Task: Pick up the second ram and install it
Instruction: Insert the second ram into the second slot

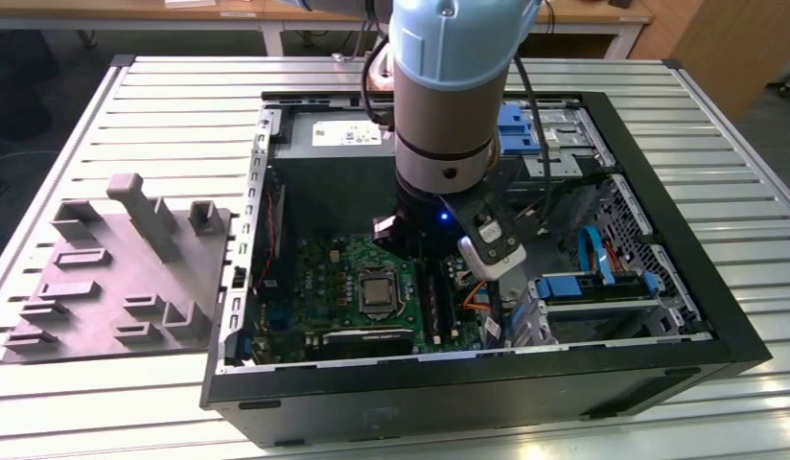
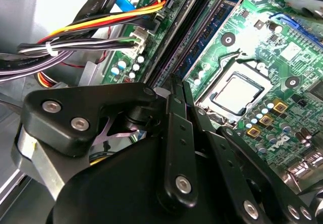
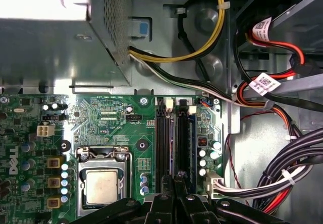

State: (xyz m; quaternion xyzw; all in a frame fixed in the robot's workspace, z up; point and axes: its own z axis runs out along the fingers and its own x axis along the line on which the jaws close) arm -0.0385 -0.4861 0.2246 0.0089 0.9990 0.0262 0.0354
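My pincer (image 3: 175,181) was closed, fingers drawn together above the motherboard (image 3: 111,118). The second ram (image 3: 193,143) stood seated in its socket, just beside my fingertips.

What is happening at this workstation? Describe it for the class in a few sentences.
A robot arm reaches down into an open computer case. Its tool, shut, hangs right over the black memory slots of the green motherboard, beside the processor socket. A blue ram stick stands edge-up in a slot there; whether the tool touches it cannot be told. The gray holder block sits outside the case, at the exterior view's left.
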